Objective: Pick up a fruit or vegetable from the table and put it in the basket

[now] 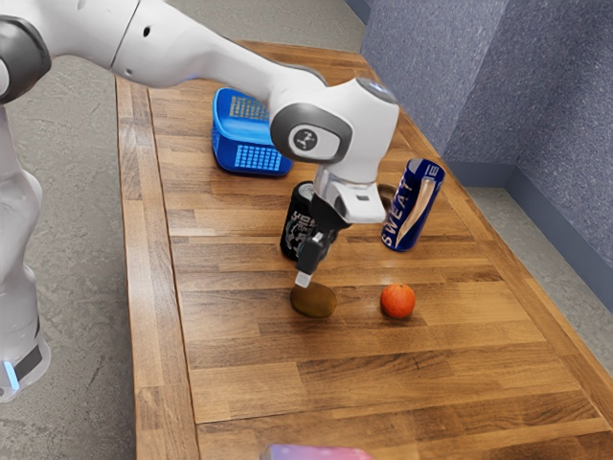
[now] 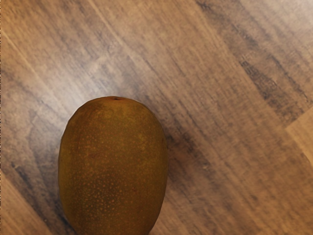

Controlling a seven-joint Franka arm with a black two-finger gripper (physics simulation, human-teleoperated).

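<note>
Exterior view: at the exterior view's left, on the far part of the counter (image 1: 230, 393), stands the blue basket (image 1: 251, 158), where we must finish. Nearer and to its right, the end effector (image 1: 304, 279) is at the brown kiwi (image 1: 313, 302), which lies on the wood just below its tip; we cannot tell whether they touch, or whether the grip is wide or narrow. The orange (image 1: 397, 301) sits farther right. We judge the grasp is in hand: next we should centre over the kiwi, lower around its sides and close before lifting.
</note>
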